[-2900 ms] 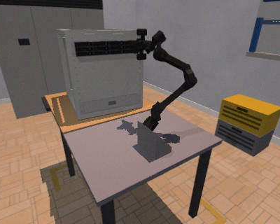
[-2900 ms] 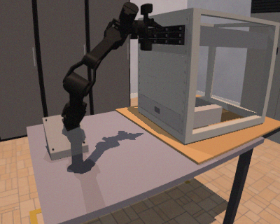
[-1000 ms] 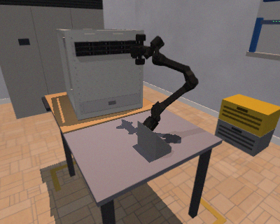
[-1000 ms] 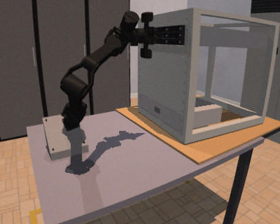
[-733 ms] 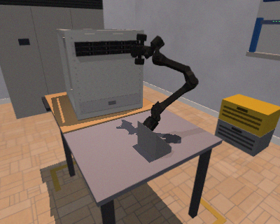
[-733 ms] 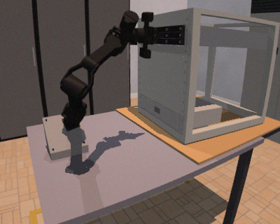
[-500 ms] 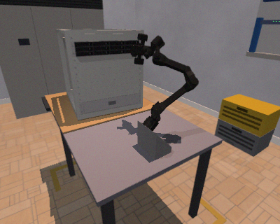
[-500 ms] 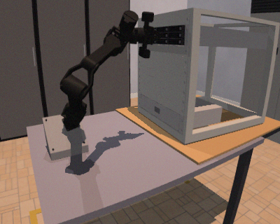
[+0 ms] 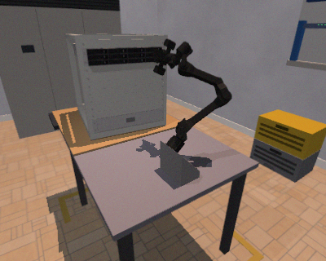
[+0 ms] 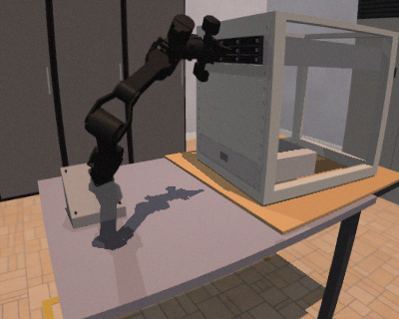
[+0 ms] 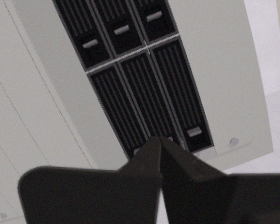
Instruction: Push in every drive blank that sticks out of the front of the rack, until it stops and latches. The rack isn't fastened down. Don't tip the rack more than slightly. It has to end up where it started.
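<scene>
The grey rack (image 9: 125, 91) (image 10: 236, 112) (image 11: 231, 65) stands upright on the orange board. Its bank of black drive blanks (image 9: 116, 56) (image 10: 253, 50) (image 11: 134, 95) crosses the upper front. My gripper (image 9: 156, 55) (image 10: 228, 50) (image 11: 157, 143) is shut and empty. Its tips are at the end of the bank on the arm's side, over the handle end of the middle blank in the wrist view. They hide part of that handle, and I cannot tell whether they touch. The right-hand blank (image 11: 193, 131) shows its handle beside the tips. I cannot tell which blanks stick out.
The orange board (image 9: 63, 122) (image 10: 291, 219) adjoins the grey table (image 9: 112, 192) (image 10: 187, 249), where the arm's base (image 10: 82, 196) stands. The rack's side is an open frame. Yellow and grey boxes (image 9: 288, 132) (image 9: 280, 159) are stacked on the floor.
</scene>
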`<control>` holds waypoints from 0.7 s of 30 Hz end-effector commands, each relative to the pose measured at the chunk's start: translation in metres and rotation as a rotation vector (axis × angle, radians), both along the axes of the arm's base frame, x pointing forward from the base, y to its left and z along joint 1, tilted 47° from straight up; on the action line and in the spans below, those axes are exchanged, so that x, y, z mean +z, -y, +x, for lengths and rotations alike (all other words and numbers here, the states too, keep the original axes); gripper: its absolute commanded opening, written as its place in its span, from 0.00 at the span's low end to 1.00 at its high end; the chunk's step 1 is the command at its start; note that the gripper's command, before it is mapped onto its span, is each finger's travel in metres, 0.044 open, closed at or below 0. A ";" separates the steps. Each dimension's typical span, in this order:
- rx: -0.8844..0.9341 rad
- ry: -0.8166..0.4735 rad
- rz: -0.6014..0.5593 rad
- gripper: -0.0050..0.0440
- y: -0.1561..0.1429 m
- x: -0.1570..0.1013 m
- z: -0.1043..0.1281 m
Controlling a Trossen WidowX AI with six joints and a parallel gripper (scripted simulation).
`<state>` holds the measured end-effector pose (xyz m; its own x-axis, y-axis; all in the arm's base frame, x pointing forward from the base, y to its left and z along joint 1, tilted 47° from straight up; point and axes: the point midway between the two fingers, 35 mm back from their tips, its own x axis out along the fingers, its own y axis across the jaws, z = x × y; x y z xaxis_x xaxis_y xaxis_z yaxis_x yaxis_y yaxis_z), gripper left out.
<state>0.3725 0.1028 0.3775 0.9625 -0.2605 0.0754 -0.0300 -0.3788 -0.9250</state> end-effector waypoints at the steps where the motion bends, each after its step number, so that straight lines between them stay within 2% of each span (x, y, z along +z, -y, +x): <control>1: 0.009 0.023 0.083 0.00 -0.002 0.001 -0.003; 12: 0.034 0.110 0.399 0.00 -0.005 0.001 -0.011; 14: 0.034 0.110 0.399 0.00 -0.005 0.001 -0.011; 21: 0.053 0.173 0.629 0.00 -0.007 0.001 -0.017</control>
<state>0.3587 0.1078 0.3777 0.9621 -0.2605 0.0804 0.1222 0.1484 -0.9813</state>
